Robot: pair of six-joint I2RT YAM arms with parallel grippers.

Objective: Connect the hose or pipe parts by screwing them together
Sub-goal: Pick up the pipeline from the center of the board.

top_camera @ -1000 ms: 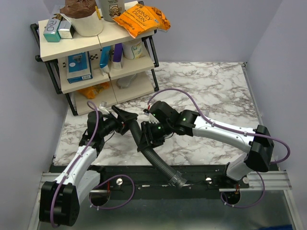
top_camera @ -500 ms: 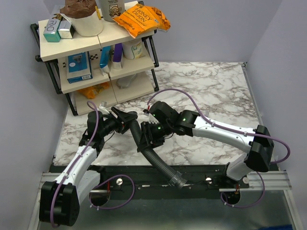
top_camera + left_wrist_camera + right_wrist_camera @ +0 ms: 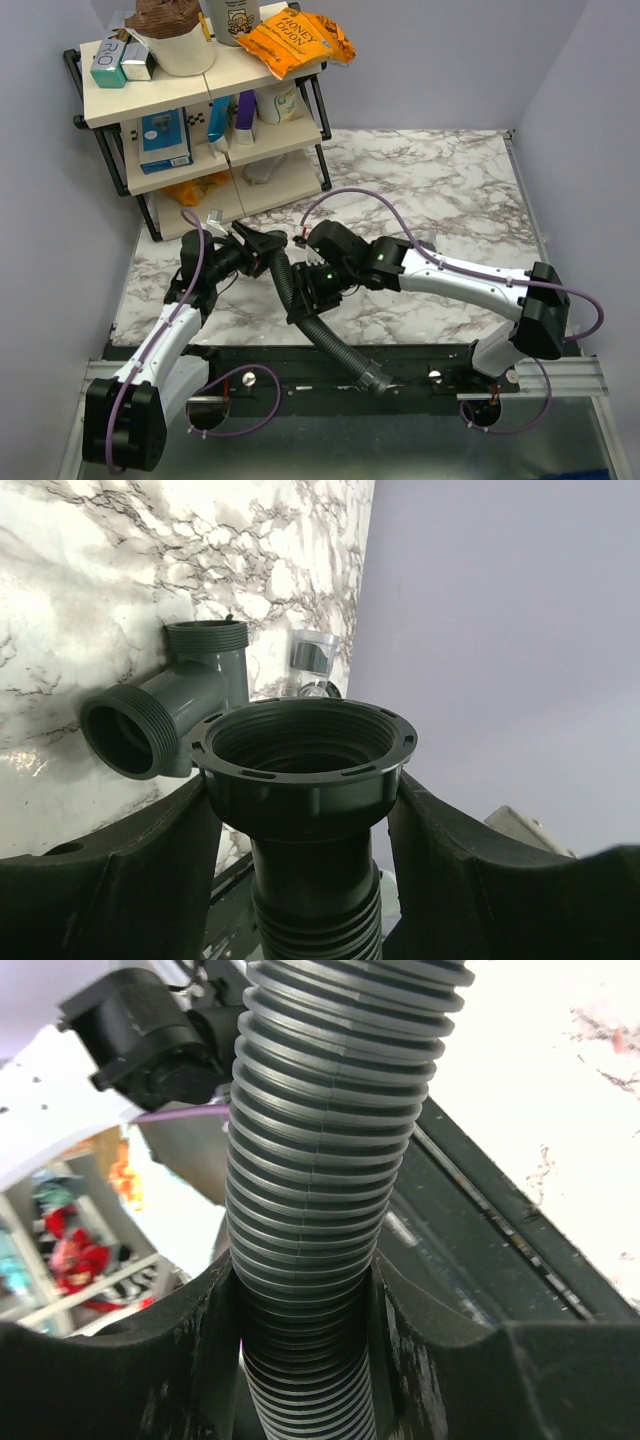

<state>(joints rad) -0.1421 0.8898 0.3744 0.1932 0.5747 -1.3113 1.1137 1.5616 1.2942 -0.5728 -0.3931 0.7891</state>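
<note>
A black ribbed hose (image 3: 335, 345) runs from the table's middle down to its grey collar end (image 3: 370, 378) over the near rail. My left gripper (image 3: 262, 243) is shut on the hose's other end, a wide black threaded collar (image 3: 300, 745), with my left gripper (image 3: 303, 790) pressing both sides of it. Further down the same hose (image 3: 330, 1110), my right gripper (image 3: 308, 290) is shut on the ribs, which fill my right gripper (image 3: 305, 1290). A dark grey branched pipe fitting (image 3: 175, 705) lies on the marble just beyond the collar, one round mouth facing the collar. In the top view the right arm hides it.
A shelf rack (image 3: 200, 120) with boxes, bottles and snack bags stands at the back left. A small clear cylindrical piece (image 3: 313, 655) sits behind the fitting. A black rail (image 3: 300, 365) runs along the table's near edge. Purple walls close in on both sides.
The left gripper's jaws have closed in on the hose collar. The right arm has shifted slightly left, still holding the hose.
</note>
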